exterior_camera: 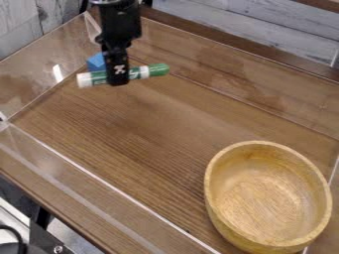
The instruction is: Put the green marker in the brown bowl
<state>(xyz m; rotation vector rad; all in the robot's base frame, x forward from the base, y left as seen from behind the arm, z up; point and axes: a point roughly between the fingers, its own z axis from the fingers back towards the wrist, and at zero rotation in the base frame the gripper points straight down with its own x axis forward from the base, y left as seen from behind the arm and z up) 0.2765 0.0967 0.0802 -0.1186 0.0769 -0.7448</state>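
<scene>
The tool (119, 77) was closed around the green marker (149, 71) — toward eleven o'clock, its white-capped end pointing to about nine o'clock. The marker hung above the wooden surface (146, 149), well apart from the brown bowl (268, 196), which sat toward four o'clock — wide, round and upright.

We see the bowl (268, 196) on the table (146, 149), at its near right. The block (97, 65) lies at the far left, well apart from it.

The fingers (119, 77) hide the middle of the green marker (149, 71).
</scene>
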